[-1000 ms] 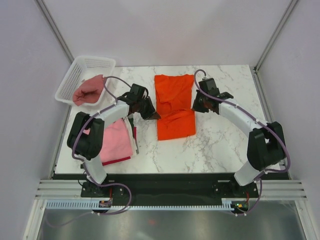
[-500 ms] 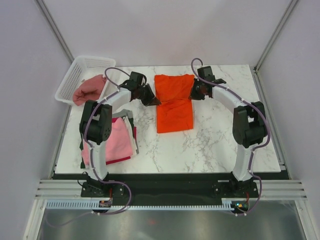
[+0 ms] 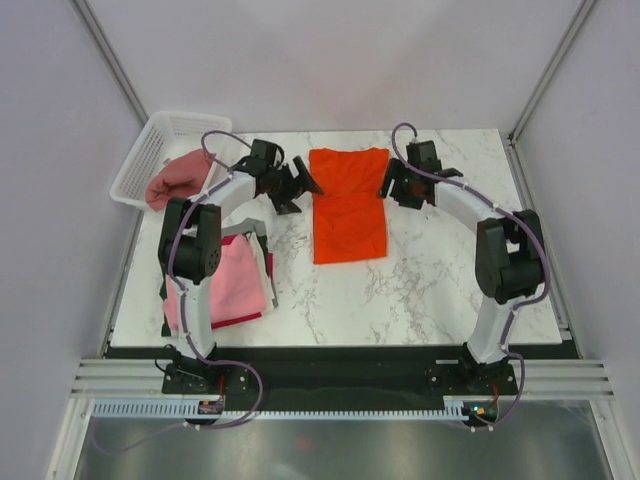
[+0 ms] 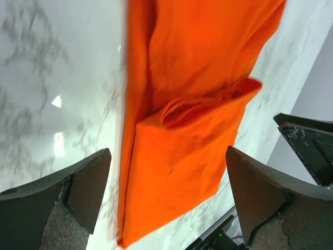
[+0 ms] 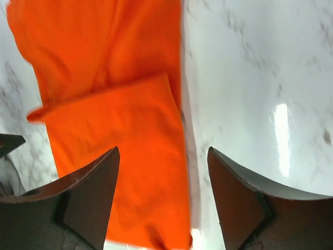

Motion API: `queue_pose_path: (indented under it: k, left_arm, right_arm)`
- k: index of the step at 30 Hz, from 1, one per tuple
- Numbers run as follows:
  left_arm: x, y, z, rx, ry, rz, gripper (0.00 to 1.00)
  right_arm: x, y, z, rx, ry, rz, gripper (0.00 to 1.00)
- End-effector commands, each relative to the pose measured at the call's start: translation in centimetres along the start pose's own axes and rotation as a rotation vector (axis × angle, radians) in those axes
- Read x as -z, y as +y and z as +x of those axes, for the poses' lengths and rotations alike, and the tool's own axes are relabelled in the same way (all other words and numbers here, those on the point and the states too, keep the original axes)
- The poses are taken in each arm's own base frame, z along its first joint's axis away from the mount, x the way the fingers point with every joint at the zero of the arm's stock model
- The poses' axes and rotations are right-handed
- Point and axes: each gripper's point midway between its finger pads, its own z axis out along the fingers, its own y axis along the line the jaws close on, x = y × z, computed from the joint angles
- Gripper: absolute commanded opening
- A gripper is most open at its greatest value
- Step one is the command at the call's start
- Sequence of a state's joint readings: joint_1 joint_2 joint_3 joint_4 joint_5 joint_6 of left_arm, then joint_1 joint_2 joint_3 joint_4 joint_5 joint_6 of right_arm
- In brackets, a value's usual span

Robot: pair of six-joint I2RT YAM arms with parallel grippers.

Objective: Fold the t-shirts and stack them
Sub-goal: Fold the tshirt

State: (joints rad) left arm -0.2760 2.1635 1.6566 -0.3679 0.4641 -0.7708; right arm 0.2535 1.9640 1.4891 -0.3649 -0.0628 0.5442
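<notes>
Left tool (image 3: 302, 192) and right tool (image 3: 388, 192) both spread wide, empty, flanking the orange t-shirt (image 3: 348, 205).

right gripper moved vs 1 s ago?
Yes. The right gripper has shifted toward the far edge of the table, and now sits beside the far half of the orange t-shirt, jaws open.

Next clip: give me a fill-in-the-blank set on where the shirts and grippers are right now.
1. The folded shirt between the left gripper and the right gripper is coloured ____.
2. Both grippers have their jaws ____ and hold nothing.
3. The rose shirt lies in the white ____.
4. The pink shirt tops a pile beside the ____ arm.
Missing words: orange; open; basket; left.
</notes>
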Motion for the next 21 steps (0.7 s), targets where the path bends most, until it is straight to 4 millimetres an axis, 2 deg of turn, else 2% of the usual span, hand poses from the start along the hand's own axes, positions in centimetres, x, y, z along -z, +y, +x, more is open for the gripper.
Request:
queue_pose_path:
  k: [1,2,3,4,5,6,7,8,9,10,11,12,14,15,18,21]
  left_arm:
    - [3.6,-0.6,2.7,-0.094,-0.019,-0.019,0.96]
    - [4.0,-0.6,3.6,-0.105,-0.016,-0.023,0.95]
    - [4.2,-0.6,4.4,-0.125,-0.015,-0.021,0.92]
    - [4.6,-0.1,6.5,-0.140,0.002,-0.037,0.90]
    - [4.9,0.1,7.6,-0.147,0.008,-0.042,0.88]
    - [4.9,0.2,8.5,-0.157,0.013,-0.039,0.83]
    - [5.3,0.3,10.2,-0.177,0.025,-0.033,0.80]
    - [5.3,0.5,10.9,-0.181,0.029,-0.042,0.78]
    - [5.5,0.6,11.6,-0.188,0.033,-0.043,0.74]
    - [5.3,1.3,12.9,-0.195,0.047,-0.057,0.72]
    - [5.6,1.2,13.3,-0.205,0.043,-0.053,0.70]
    - [5.5,1.5,13.7,-0.213,0.044,-0.055,0.68]
    - [5.1,2.2,14.4,-0.240,0.044,-0.056,0.68]
    - [4.9,2.8,14.7,-0.262,0.047,-0.065,0.67]
    - [4.5,3.9,15.1,-0.313,0.047,-0.075,0.67]
    - [4.4,4.2,15.4,-0.359,0.043,-0.055,0.67]
  right_arm:
    - [4.9,0.9,-0.6,0.025,-0.096,-0.076,0.75]
    - [5.2,0.9,0.0,0.031,-0.095,-0.095,0.72]
    - [5.1,-0.2,2.3,0.028,-0.052,-0.082,0.70]
    - [6.1,-0.2,2.6,0.031,-0.059,-0.093,0.61]
    - [6.4,-0.5,3.4,0.032,-0.049,-0.096,0.57]
    - [6.3,-1.8,5.6,0.027,-0.010,-0.081,0.54]
    - [7.1,-1.7,5.9,0.030,-0.021,-0.098,0.50]
    - [7.2,-1.7,6.6,0.032,-0.015,-0.117,0.49]
    - [7.1,-2.5,8.4,0.029,0.016,-0.117,0.48]
    - [7.4,-2.5,8.9,0.035,0.020,-0.135,0.47]
    - [7.3,-2.4,9.3,0.041,0.017,-0.151,0.46]
    - [7.1,-3.1,10.8,0.043,0.046,-0.151,0.46]
    - [6.7,-3.0,11.4,0.066,0.045,-0.182,0.41]
    - [6.5,-3.0,12.5,0.069,0.072,-0.206,0.41]
    - [6.0,-3.1,13.6,0.086,0.083,-0.222,0.43]
    - [5.7,-2.2,13.7,0.120,0.067,-0.250,0.45]
